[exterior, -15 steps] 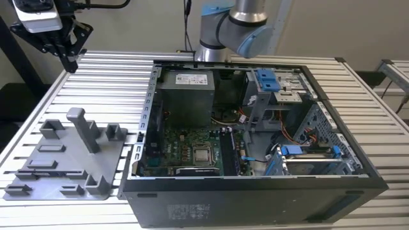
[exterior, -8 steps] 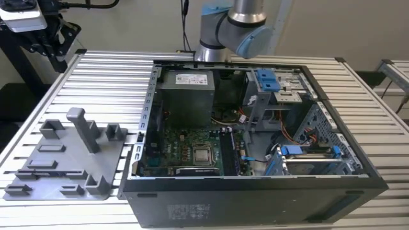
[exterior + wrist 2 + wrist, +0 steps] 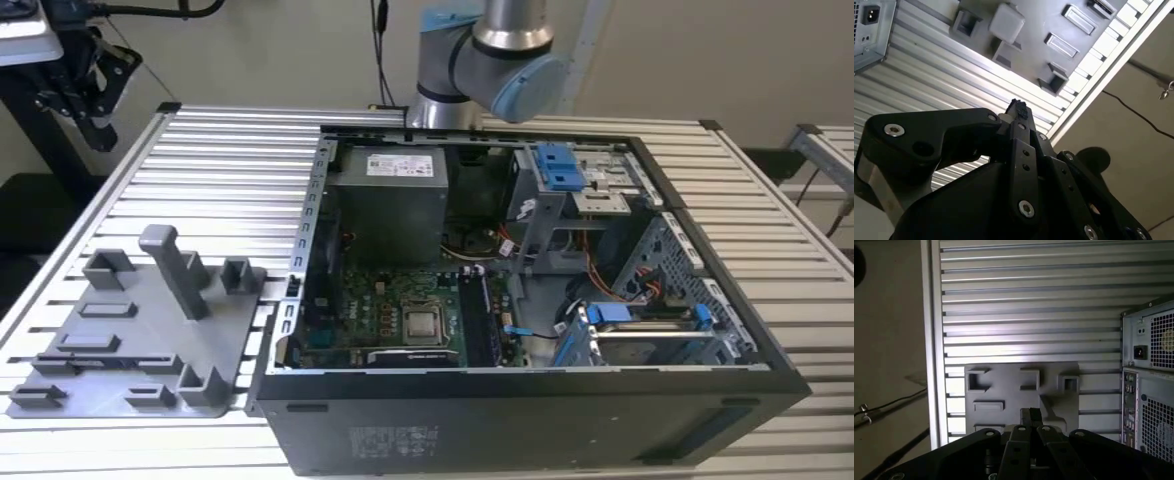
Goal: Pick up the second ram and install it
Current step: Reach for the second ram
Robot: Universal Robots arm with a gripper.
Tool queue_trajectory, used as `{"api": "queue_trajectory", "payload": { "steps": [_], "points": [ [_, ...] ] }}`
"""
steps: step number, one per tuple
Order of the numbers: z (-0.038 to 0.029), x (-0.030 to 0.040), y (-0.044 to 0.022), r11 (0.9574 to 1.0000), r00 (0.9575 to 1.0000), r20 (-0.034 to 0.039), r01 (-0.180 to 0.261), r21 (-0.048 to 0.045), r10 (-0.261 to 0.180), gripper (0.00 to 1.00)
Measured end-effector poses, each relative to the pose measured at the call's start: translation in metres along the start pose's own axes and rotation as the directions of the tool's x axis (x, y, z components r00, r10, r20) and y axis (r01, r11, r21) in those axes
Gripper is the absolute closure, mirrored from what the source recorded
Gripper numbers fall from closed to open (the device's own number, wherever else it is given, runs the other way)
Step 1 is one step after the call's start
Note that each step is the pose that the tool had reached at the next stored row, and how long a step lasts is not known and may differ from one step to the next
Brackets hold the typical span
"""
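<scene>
End effector point(image 3: 1030, 415) pinched shut above tray point(image 3: 1004, 390); second ram point(image 3: 107, 357) in tray's slot, untouched.

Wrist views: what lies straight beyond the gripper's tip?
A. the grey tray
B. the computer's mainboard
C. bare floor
A: in both wrist views the grey tray on the slatted table shows right beyond the gripper.

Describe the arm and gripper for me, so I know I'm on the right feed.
The arm is silvery grey tubing with pale blue joint caps. In both wrist views the gripper is matte black, built of flat linked bars pinned with silver screw heads and narrowing to slim tips.
</scene>
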State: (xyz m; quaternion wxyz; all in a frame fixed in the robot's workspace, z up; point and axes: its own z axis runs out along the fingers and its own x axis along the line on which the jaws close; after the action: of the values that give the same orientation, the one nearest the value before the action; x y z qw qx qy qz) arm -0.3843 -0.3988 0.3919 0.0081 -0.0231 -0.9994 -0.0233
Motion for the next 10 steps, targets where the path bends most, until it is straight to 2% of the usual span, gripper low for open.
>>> {"api": "queue_trajectory", "payload": {
  "steps": [4, 10],
  "points": [
    [0.0002, 0.0076, -0.0003, 1.0, 1.0, 0.0, 0.001, 0.0, -0.001, 0.89],
    [0.0002, 0.0095, -0.0005, 1.0, 1.0, -0.0001, 0.001, 0.0, -0.001, 0.89]
  ]
}}
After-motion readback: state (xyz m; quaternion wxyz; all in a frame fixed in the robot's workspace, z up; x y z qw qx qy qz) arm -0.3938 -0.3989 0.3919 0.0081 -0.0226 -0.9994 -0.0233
